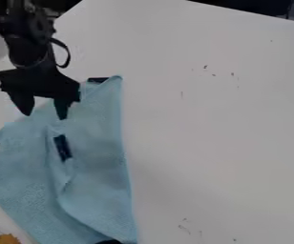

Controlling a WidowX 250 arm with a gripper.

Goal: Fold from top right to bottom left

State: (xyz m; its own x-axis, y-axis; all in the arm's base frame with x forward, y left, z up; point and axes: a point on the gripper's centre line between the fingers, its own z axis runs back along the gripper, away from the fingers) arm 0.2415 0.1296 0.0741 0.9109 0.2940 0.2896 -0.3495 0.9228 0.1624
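A light blue cloth lies on the left part of the white table, its upper tip near the gripper and its right edge running down to the bottom of the view. Dark patches mark it at the top, the left edge, the middle and the bottom edge. Creases run down from the middle patch. The black gripper hangs over the cloth's upper left part with its two fingers spread apart and nothing between them. Whether the fingertips touch the cloth I cannot tell.
The white table extends right of the cloth, with a few small dark marks on its surface. An orange thing sits at the bottom left corner, beside the table's edge. Dark things lie beyond the table's far edge at the top right.
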